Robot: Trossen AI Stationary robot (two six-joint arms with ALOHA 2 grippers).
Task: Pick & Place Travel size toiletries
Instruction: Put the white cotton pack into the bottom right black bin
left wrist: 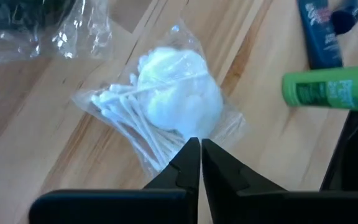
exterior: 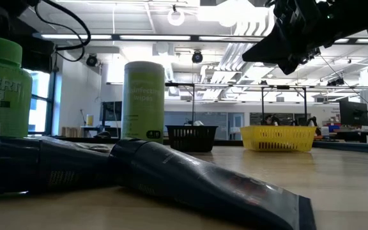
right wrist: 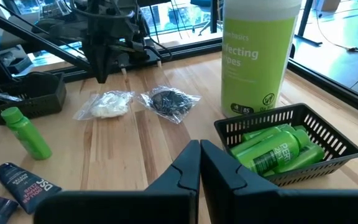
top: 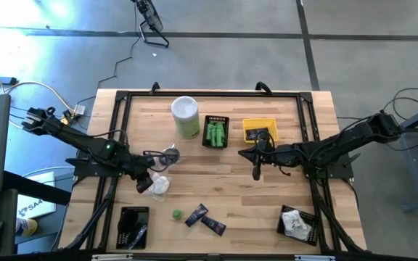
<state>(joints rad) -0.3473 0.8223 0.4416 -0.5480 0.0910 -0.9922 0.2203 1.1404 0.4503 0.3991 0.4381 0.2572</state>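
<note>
A clear packet of white cotton swabs and balls [left wrist: 173, 93] lies flat on the wooden table, left of centre [top: 160, 185]. My left gripper [left wrist: 199, 143] hangs shut just over the packet's edge; the right wrist view shows its fingers [right wrist: 101, 78] above the table. Beside the packet lies a clear packet of dark round pieces [right wrist: 169, 101]. A little green bottle [right wrist: 27, 132] stands and two dark navy tubes [top: 203, 220] lie toward the near edge. My right gripper [right wrist: 199, 144] waits shut above the table's middle right [top: 257, 171].
At the far side stand a tall white-and-green canister [top: 185, 116], a black basket [right wrist: 229, 127] of green bottles and a yellow basket [top: 258, 121]. A black basket [top: 133, 227] sits near left. Another [top: 309, 217], with white packets, sits near right.
</note>
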